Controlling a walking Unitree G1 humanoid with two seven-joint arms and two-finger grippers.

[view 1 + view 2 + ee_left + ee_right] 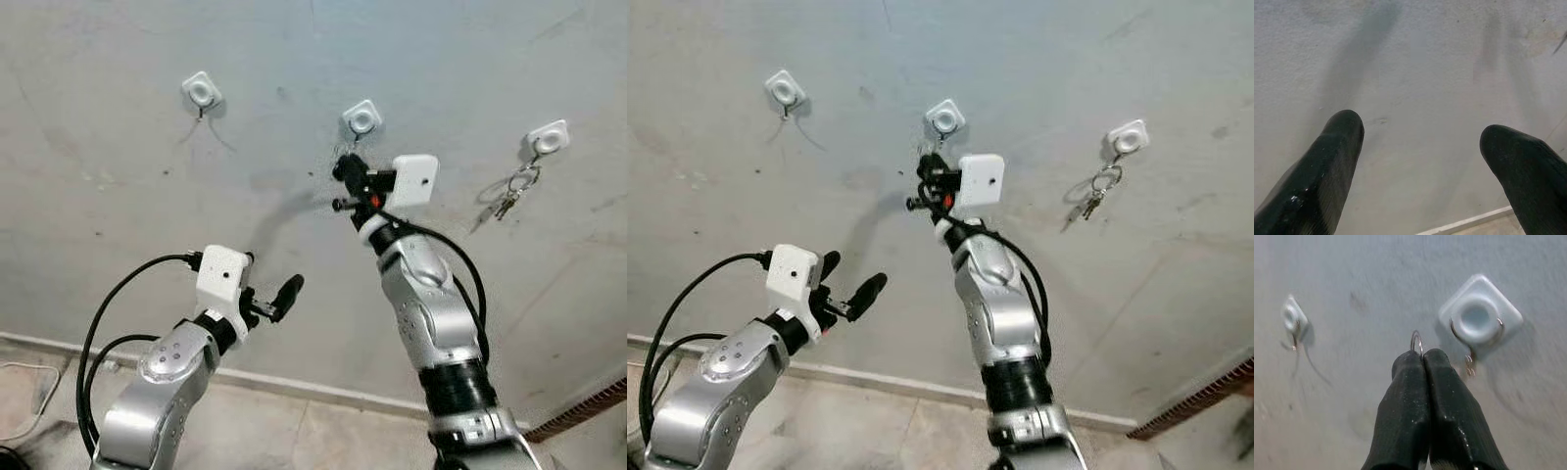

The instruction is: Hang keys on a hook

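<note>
- We see the right gripper (1420, 362) raised to the grey wall (118, 215), fingers pinched on a thin silver key ring (1417, 341) just beside the middle white square hook (1480, 316).
- The left gripper (1420, 142) hangs lower, fingers spread.

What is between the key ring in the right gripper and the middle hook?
Only bare wall: in the right wrist view the key ring, pinched by the right gripper, stands beside the middle hook, not touching.
</note>
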